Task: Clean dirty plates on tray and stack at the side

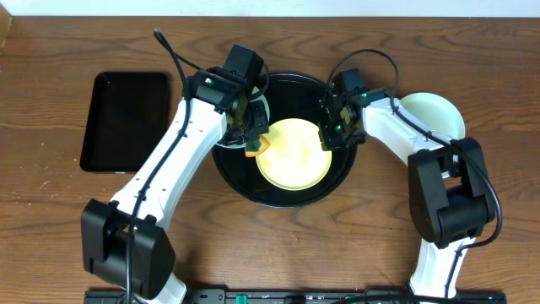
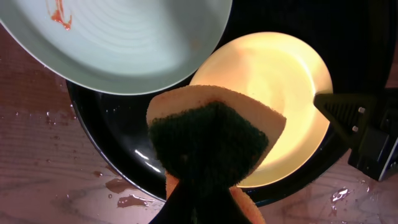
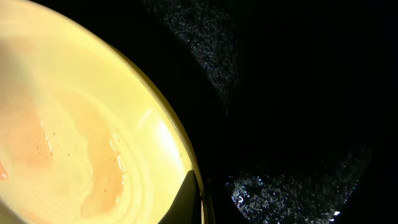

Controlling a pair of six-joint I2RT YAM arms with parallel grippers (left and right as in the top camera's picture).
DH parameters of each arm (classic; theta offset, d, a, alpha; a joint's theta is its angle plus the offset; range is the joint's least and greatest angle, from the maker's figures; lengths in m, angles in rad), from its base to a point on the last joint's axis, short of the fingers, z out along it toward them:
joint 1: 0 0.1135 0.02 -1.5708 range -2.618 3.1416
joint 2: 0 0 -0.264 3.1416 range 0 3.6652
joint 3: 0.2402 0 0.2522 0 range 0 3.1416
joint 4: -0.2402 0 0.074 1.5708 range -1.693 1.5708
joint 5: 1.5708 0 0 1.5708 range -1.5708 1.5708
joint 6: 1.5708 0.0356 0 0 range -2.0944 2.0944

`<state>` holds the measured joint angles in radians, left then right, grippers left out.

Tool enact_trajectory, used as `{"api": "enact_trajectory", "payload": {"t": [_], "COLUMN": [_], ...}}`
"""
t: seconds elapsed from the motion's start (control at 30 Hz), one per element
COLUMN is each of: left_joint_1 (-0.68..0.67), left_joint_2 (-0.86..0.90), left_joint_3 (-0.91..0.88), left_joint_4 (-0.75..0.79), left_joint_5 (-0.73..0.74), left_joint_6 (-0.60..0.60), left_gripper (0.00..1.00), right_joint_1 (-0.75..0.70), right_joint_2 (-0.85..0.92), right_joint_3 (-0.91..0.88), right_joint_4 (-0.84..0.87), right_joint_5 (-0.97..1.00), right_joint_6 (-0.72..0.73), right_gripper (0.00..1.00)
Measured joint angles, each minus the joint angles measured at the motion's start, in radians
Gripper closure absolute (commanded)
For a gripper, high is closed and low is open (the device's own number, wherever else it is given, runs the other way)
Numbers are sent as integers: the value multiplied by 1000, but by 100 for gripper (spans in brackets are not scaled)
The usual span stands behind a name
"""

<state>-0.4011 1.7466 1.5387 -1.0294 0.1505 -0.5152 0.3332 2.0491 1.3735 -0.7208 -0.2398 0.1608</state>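
A pale yellow plate [image 1: 295, 154] lies on the round black tray [image 1: 245, 187]. In the right wrist view the yellow plate [image 3: 74, 124] carries a thin orange sauce smear. My right gripper [image 1: 333, 131] is shut on its right rim, one finger [image 3: 194, 200] inside the lip. My left gripper [image 1: 251, 135] is shut on an orange sponge [image 1: 256, 147] with a dark green scouring face [image 2: 214, 143], held at the yellow plate's left edge [image 2: 273, 87]. A pale blue-green plate [image 2: 124, 43] with a sauce streak sits on the tray's far left, partly under the left arm [image 1: 260, 105].
Another pale plate [image 1: 434, 114] sits on the table to the right of the tray. A rectangular black tray [image 1: 126, 118] lies at the left. Water drops and small puddles [image 2: 130, 199] lie on the wood beside the tray; the tray floor [image 3: 298, 186] is wet.
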Motion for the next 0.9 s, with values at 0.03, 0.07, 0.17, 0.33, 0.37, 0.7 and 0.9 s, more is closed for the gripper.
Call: {"api": "enact_trajectory", "payload": {"t": [0.03,0.07,0.17,0.33,0.37,0.7,0.9], "left_joint_1": [1,2,10,39,46,122,161], "left_joint_2": [4,7,14,14,14,14,14], "left_joint_3": [0,0,0,0,0,0,0], "left_joint_4": [0,1,5,8,9,24,24], "left_joint_5": [0,0,0,-9,-18,-61,-64], "left_joint_6": [0,1,6,18,18,19,19], "left_gripper": [93,93,92,92,92,92,92], "right_joint_1": [0,0,-2,-11,-14,-19,73], "right_joint_2": [0,0,-3,-47,-78,-379,-387], "right_joint_3": [0,0,0,-12,-15,-13,-13], "right_joint_4": [0,-1,-2,-9,-12,-15,-16], "right_joint_5": [-1,-4,-14,-10,6,351,625], "right_joint_6": [0,0,-2,-10,-10,-13,-13], "right_gripper": [99,99,99,99,99,99,99]}}
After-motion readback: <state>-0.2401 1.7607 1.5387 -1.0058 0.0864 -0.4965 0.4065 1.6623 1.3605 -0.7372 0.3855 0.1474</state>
